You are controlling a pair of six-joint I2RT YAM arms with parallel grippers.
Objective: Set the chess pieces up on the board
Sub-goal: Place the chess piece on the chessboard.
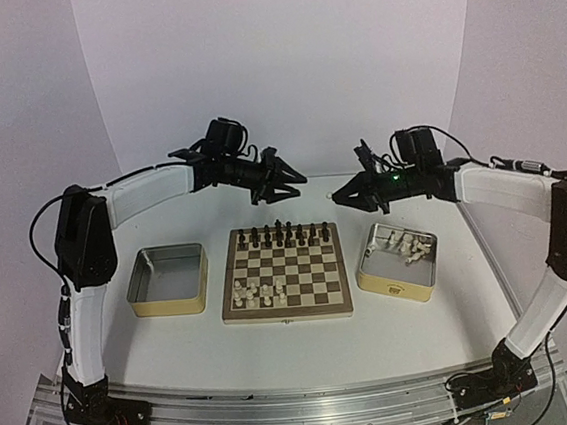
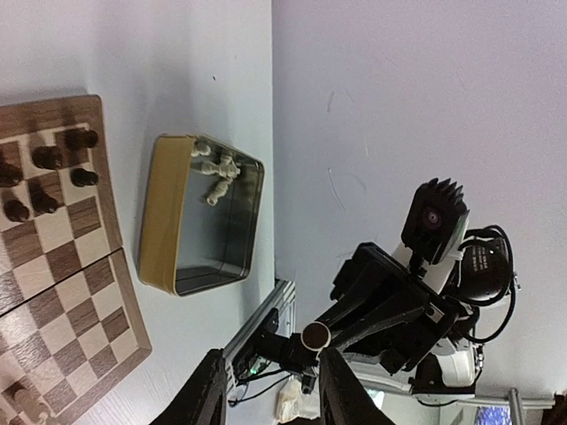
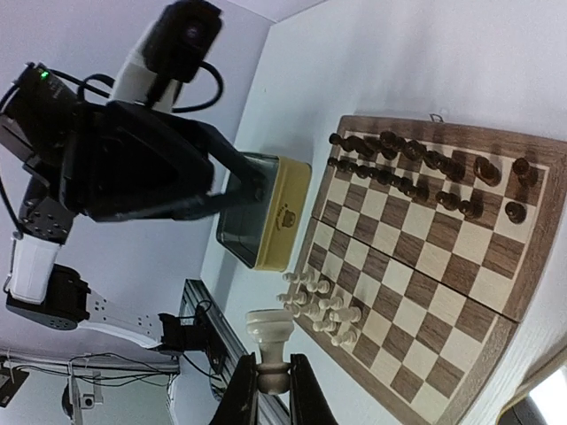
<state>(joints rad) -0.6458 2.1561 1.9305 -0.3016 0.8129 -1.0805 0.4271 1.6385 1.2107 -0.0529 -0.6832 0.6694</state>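
Left tin [image 1: 170, 304], right tin [image 1: 396, 284], dark figures [image 1: 279, 235]

Chess set: wooden board [image 1: 303, 313] with cream-white chess pieces [image 1: 259, 293], partly placed.
Board lies flat at centre, checkered light and dark brown, brown rim. Cream pieces: a cluster crowded on its near-left squares; several jumbled in the right tin [image 1: 396, 286]; one rook-like piece [image 3: 268, 335] pinched at its narrow part by the right gripper [image 3: 273, 379].

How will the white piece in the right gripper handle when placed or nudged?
The cream-white piece looks rigid and probably light, as it is small against the right gripper pinching it. It has a narrow body and a wider end, so it would likely tip if nudged, then roll. It is held only by the narrow part, so it may twist or slip.
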